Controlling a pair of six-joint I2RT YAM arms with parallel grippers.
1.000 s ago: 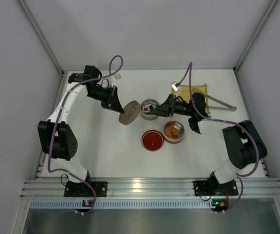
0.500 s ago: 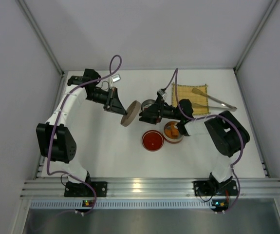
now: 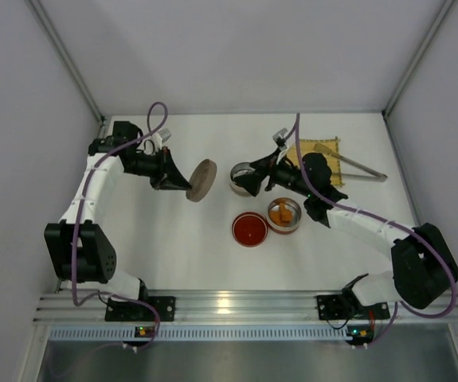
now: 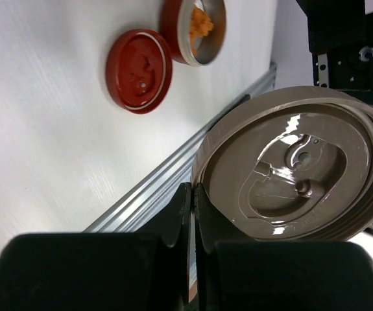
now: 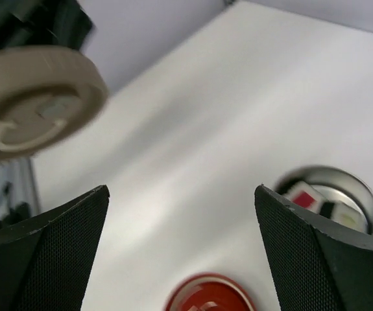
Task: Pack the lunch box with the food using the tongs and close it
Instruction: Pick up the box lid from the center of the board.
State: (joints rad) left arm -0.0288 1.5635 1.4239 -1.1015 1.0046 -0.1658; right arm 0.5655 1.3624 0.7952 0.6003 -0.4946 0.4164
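Red lid: one, lying flat nearest me, off its bowl.
Fried pieces: in the red bowl just behind; I can't count them for sure.
Right gripper: wide and empty, hovering at the steel bowl of sushi; I'd brace that bowl.
Left gripper: pinching the tan lid by its rim, on edge; I'd level it, centre it over the steel bowl, then press.
Tongs: one pair, farthest, across the mat's right edge.
Count: two bowls, two lids.
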